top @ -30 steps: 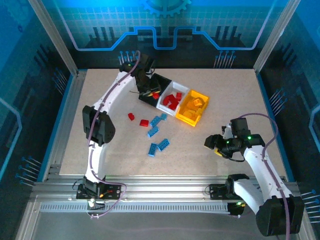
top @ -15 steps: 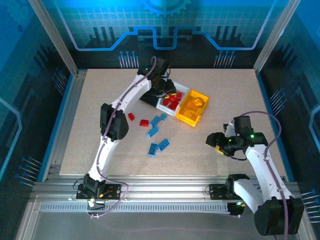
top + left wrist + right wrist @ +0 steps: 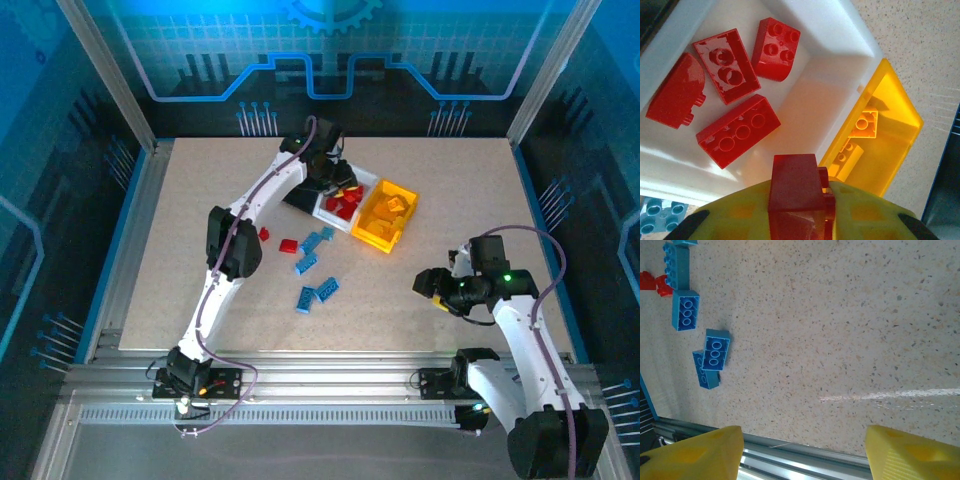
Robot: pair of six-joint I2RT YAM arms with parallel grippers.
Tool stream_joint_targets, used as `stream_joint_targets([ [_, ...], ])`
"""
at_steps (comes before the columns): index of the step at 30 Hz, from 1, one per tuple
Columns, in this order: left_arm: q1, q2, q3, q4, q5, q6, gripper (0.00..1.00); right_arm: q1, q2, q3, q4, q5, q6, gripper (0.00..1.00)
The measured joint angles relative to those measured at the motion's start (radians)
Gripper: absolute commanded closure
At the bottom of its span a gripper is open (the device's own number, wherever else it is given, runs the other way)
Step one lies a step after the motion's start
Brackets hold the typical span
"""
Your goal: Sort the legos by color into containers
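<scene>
Speckled beige table [image 3: 200, 240] is sitting under blue-lit wall panels [image 3: 330, 50]; L gripper [image 3: 335, 178] is pinching red lego [image 3: 796, 192] over white bin [image 3: 840, 35], R gripper [image 3: 802, 450] is hanging half-open.

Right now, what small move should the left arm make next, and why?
Probably open the jaws. The left gripper is shut on a red brick and hangs over the white bin, where four red bricks already lie, so releasing should drop it among its own colour.
</scene>
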Motion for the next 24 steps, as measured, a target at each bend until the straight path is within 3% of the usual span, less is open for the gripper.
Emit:
stream_joint_targets([
  [14,0.0,0.019,0.017,-0.013,-0.005,0.001,0.49,-0.012,0.004,-0.002,0.0,-0.018,-0.004,0.33],
  [24,0.0,0.014,0.019,-0.043,-0.032,0.024,0.39,-0.012,0.009,-0.003,0.0,-0.021,-0.005,0.33],
])
